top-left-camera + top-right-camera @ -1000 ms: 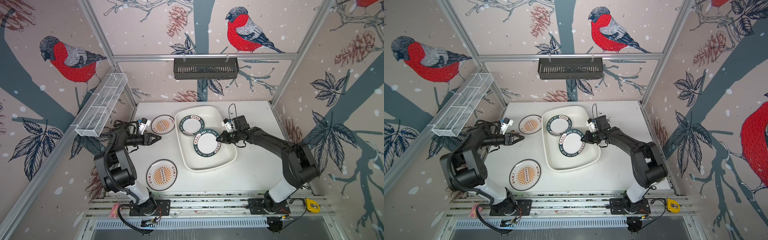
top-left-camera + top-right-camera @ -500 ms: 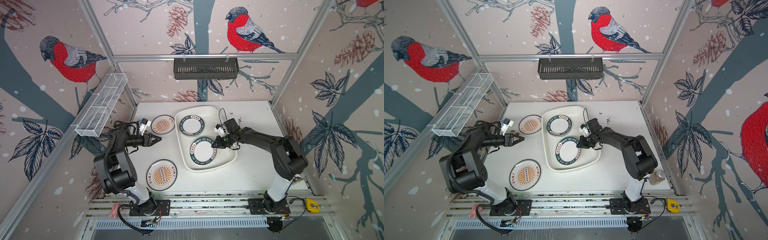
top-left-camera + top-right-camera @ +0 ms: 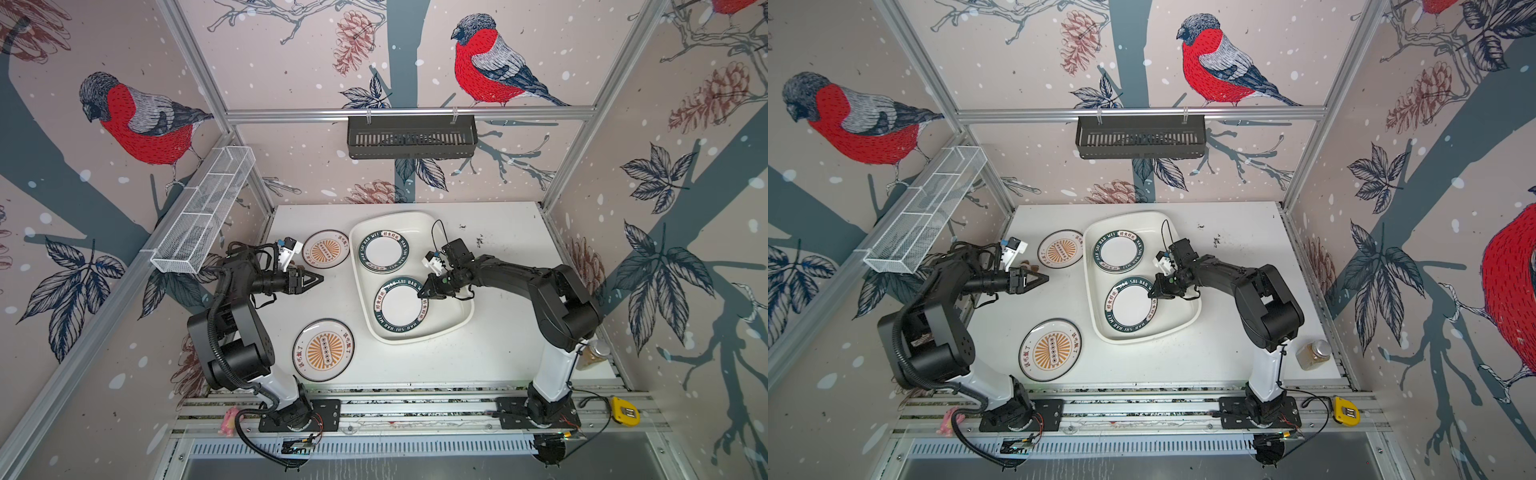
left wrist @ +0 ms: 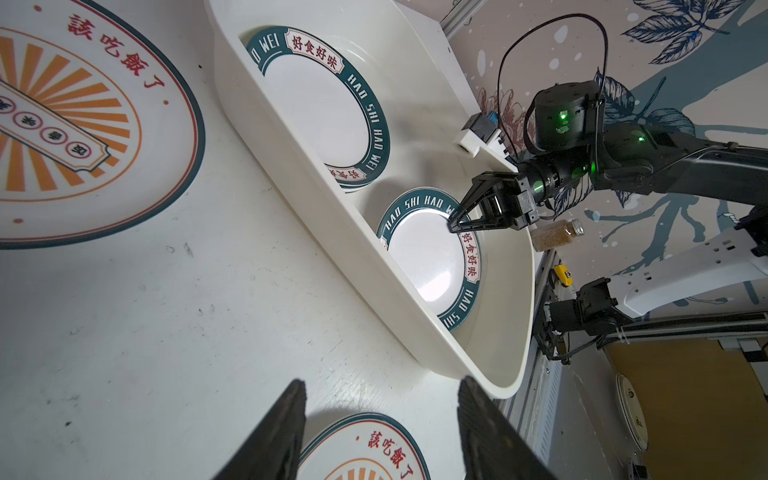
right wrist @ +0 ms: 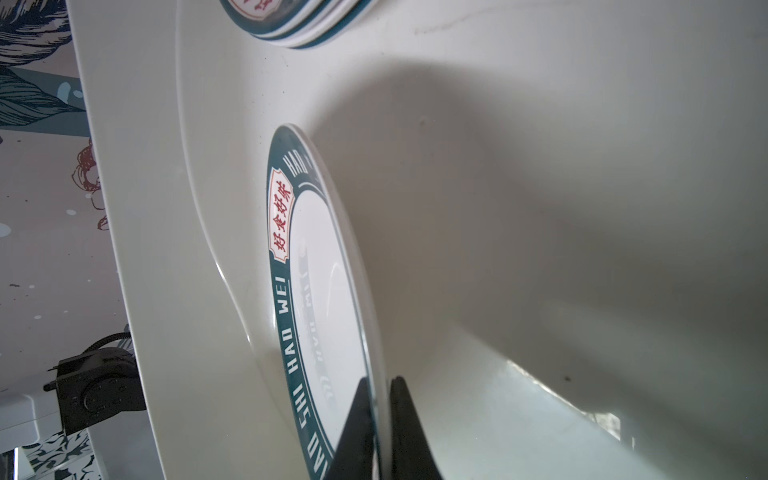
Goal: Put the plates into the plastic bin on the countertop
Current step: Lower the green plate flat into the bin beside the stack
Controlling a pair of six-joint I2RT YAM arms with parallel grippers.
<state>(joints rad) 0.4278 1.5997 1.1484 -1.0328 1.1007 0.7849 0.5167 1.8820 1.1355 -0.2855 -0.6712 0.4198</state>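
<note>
Seen from above, a large, shallow white plastic bin with rounded corners sat on the flat white bench, just right of the frame's centre. The right tool reached into the bin from the right. It was clamped shut on the thin edge of a round white plate with a dark green lettered rim, which was in the lower half of the bin. The right wrist view showed this plate tilted, with the gripped edge raised off the bin floor. A small stack of matching green-rimmed plates lay flat in the upper half of the bin, just beside the held plate. Left of the bin, a white plate with an orange sunburst centre lay on the bench towards the upper left, and a second orange sunburst plate lay towards the lower left. The left tool hovered between them, its jaws apart and empty. Several things could have gone wrong from here. Released while tilted, the held plate could have dropped, clattered or skidded into the stack. The pinch on so narrow a rim might have slipped. Dragging the plate could have shoved the light bin across the bench. A flat orange plate offers little edge to grip, so the left tool might only have pushed one aside.
</note>
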